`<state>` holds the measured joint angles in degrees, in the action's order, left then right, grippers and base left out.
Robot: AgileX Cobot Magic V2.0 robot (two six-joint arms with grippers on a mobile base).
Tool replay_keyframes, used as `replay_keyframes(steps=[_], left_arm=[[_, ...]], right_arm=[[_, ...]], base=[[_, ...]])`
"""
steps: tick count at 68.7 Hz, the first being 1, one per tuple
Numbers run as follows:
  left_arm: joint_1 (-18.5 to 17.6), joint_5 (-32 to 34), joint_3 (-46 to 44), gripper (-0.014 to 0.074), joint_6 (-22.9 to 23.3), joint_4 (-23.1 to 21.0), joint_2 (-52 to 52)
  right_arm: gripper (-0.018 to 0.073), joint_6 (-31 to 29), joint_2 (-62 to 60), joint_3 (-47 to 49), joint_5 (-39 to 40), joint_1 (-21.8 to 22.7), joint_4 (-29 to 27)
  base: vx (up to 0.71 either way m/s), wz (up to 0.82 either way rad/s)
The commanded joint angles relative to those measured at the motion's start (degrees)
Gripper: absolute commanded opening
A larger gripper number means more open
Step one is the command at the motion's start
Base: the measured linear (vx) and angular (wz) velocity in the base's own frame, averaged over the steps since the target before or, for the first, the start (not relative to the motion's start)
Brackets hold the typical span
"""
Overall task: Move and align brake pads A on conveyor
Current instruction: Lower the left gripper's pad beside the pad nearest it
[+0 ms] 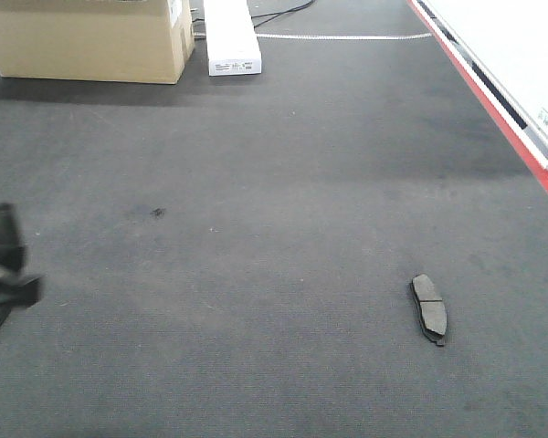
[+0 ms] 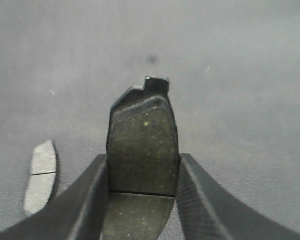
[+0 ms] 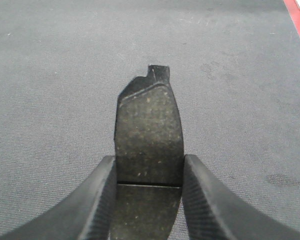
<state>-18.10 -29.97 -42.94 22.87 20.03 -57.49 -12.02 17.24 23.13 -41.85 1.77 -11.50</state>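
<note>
No writing is legible on the tan cardboard box [image 1: 87,38] or the white oblong carton [image 1: 230,36] at 12 o'clock on the charcoal-grey fabric conveyor belt [image 1: 274,210]. The left gripper [image 2: 142,172] has its jaws clamped on a dark grey grooved brake pad [image 2: 143,145], and the right gripper [image 3: 149,172] has its jaws clamped on a second dark pad [image 3: 149,135]. A third pad [image 1: 429,308] lies flat on the belt at 4 o'clock in the front view; a fourth, pale pad [image 2: 41,176] lies at 8 o'clock in the left wrist view.

The conveyor [image 1: 283,182] is matt charcoal with a cloth-like woven texture, its edge strip [image 1: 493,100] smooth red. The brake pad [image 2: 142,150] in the left gripper [image 2: 142,200] has a rough, speckled, dull friction face; the right gripper's [image 3: 147,200] pad [image 3: 149,135] looks alike. The fingers [image 3: 205,200] are ribbed matt black. At 11 o'clock a plain cardboard box [image 1: 91,41] sits.
</note>
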Motion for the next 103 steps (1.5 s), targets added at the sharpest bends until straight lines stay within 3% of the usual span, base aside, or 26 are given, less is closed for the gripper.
replay_keyframes(steps=[1, 12, 32, 52, 70, 103], left_arm=[[0.0, 3.3, -4.9, -0.0006, -0.3, 1.0, -6.0], [0.0, 2.6, -9.0, -0.0006, -3.1, 0.8, -15.4], [0.7, -4.6, -17.4, -0.0006, -7.1, 0.3, -27.8], [8.6, -7.9, -21.4, -0.0006, -7.5, -8.1, -33.0], [13.1, -12.7, -21.4, -0.0006, -7.5, -9.2, -36.6], [13.7, -20.3, -30.4, -0.0006, -9.0, -9.6, -44.5]], right_arm=[[-0.0011, -0.4, 0.5, 1.8, 4.8, 0.4, -0.6], [-0.0011, -0.4, 0.5, 1.8, 4.8, 0.4, -0.6], [-0.0011, -0.4, 0.5, 1.8, 4.8, 0.4, -0.6], [-0.0011, -0.4, 0.5, 1.8, 4.8, 0.4, -0.6], [-0.0011, -0.4, 0.5, 1.8, 4.8, 0.4, -0.6], [-0.0011, -0.4, 0.5, 1.8, 4.8, 0.4, -0.6]], base=[[0.0, 0.0], [0.0, 0.0], [0.0, 0.0], [0.0, 0.0], [0.0, 0.0], [0.0, 0.0]])
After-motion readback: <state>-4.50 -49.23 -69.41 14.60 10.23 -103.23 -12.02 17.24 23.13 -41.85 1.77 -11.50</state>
